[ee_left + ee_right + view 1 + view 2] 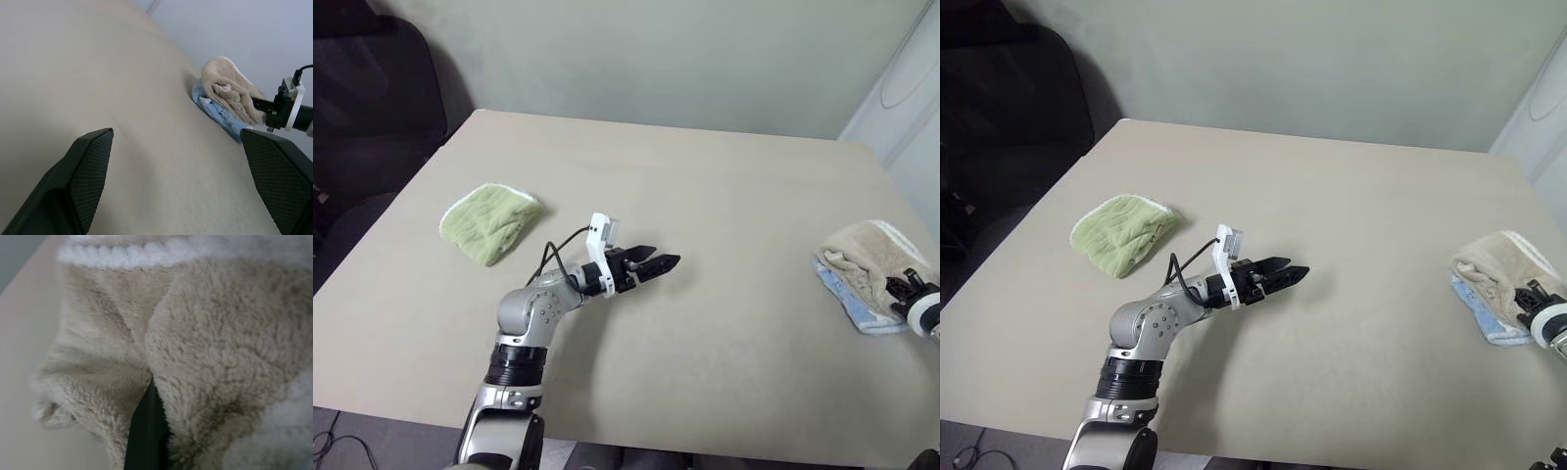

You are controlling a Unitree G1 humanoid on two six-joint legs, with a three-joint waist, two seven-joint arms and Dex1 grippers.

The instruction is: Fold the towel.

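With the right gripper jaws pinched on the towel, the light blue towel beneath could be dragged along.

My left arm reaches forward over the middle, wrist roughly level, and my left gripper points ahead and to the right with its fingers spread wide, nothing between them. My right gripper is pinched closed, angled slightly downward, at my far right.

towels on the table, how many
3: a green towel at the left, and at the right edge a beige towel lying on a light blue towel. More could be hidden underneath.
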